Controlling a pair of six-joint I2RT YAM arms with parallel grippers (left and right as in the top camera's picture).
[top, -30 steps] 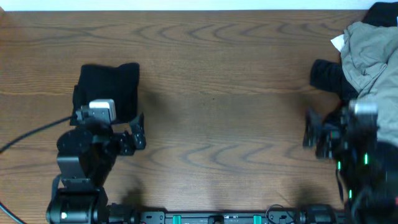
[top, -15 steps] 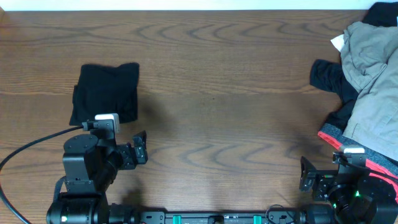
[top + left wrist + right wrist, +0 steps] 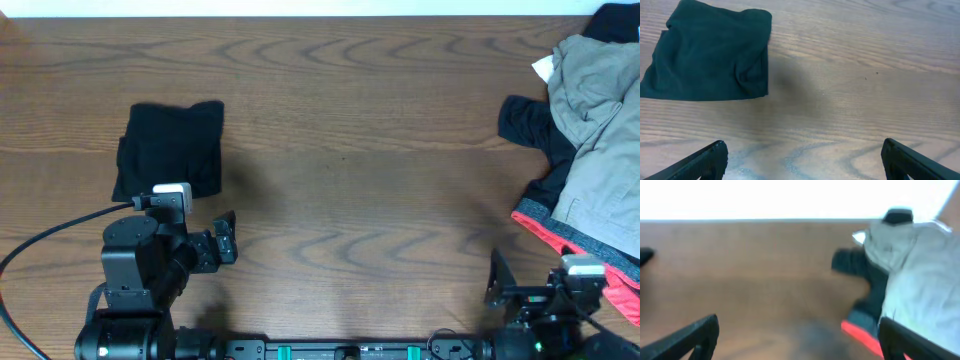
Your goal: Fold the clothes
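Observation:
A folded black garment (image 3: pixel 170 150) lies on the table at the left; it also shows in the left wrist view (image 3: pixel 707 55). A pile of clothes sits at the right edge: a khaki-grey garment (image 3: pixel 600 120) on top, a black one (image 3: pixel 530 125) under it, and a coral-pink edge (image 3: pixel 560 235). The right wrist view shows the same pile, blurred: khaki-grey (image 3: pixel 920 275), black (image 3: pixel 860 265), coral-pink (image 3: pixel 862 335). My left gripper (image 3: pixel 226 238) is open and empty, just below the folded garment. My right gripper (image 3: pixel 497 278) is open and empty near the table's front right edge, beside the pile.
The wooden table (image 3: pixel 350 150) stretches between the folded garment and the pile. A black cable (image 3: pixel 40 250) runs from the left arm to the left edge. A white scrap (image 3: pixel 543 68) pokes out of the pile's top left.
My right arm has pulled back from the pile toward the front edge of the table, uncovering the coral-pink edge. My left arm drew back a little from the folded garment, then stayed still.

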